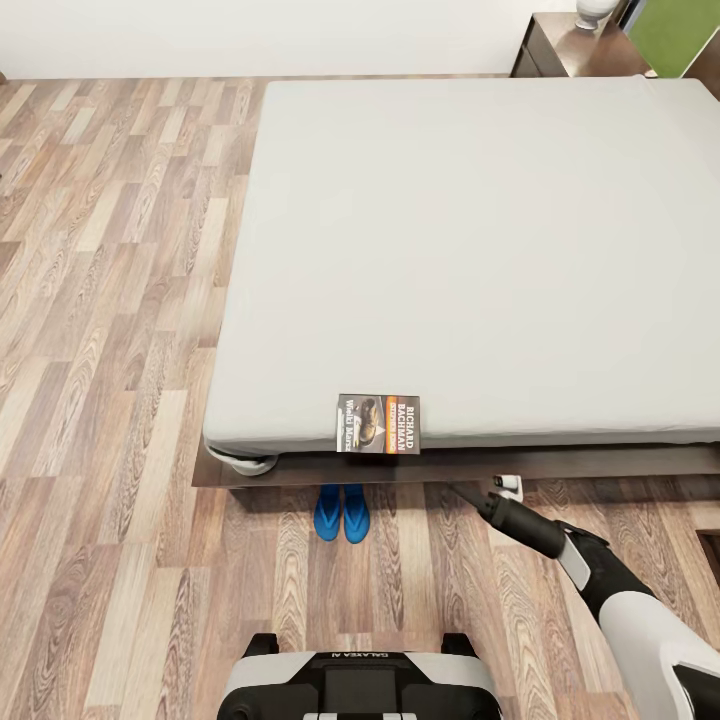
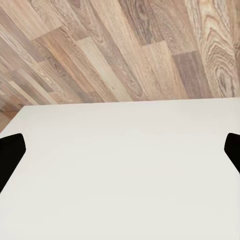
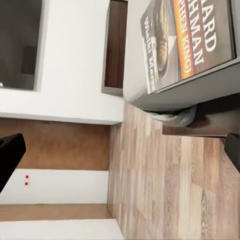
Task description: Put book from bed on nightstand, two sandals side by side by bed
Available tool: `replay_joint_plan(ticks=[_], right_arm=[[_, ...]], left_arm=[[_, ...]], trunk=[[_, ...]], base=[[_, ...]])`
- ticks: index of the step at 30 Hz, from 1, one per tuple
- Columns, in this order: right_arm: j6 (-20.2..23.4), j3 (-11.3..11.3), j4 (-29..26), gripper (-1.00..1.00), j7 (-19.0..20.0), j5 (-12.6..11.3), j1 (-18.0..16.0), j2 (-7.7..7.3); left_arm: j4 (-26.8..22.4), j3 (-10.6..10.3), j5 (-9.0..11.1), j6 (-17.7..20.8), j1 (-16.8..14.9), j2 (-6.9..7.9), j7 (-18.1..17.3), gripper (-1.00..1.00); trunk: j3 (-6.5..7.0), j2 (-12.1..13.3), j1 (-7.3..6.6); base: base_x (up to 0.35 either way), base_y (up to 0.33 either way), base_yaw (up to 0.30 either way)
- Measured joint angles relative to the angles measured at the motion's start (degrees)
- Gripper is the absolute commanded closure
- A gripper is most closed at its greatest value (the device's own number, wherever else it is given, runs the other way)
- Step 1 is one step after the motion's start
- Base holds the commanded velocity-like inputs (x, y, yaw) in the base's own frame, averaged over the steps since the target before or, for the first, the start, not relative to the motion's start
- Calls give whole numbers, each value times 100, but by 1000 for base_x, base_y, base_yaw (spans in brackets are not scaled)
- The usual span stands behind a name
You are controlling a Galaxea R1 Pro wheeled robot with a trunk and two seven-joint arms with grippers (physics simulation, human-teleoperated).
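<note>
**A:** Head view first: where does the task stand?

**B:** Partly done, I'd judge. The two bright blue flat sandals (image 1: 341,513) lie side by side, touching, on the brown wood-plank floor (image 1: 120,400) just beside the foot of the bed (image 1: 480,250), a large low one with a plain light-grey mattress on a dark wood frame.

**A:** And the thin dark-covered paperback book (image 1: 379,424) with the orange band?

**B:** Not moved yet. It lies flat at the mattress's near edge, above the sandals. The glossy dark reddish-brown nightstand (image 1: 560,50) is well apart, at the far corner.

**A:** Grippers?

**B:** The right gripper (image 1: 507,487) hovers near the frame, beside the book; its wrist view shows the fingers (image 3: 10,155) spread wide, empty. The left gripper's fingers (image 2: 10,152) are likewise spread, nothing between them.
</note>
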Motion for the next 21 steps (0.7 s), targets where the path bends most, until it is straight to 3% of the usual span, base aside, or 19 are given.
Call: replay_joint_plan(ticks=[21], right_arm=[[-88, 63, 14, -100, 28, -9, -1, -26]], left_arm=[[4, 5, 3, 16, 0, -13, 11, -100]], trunk=[[0, 0, 0]], base=[[0, 0, 0]])
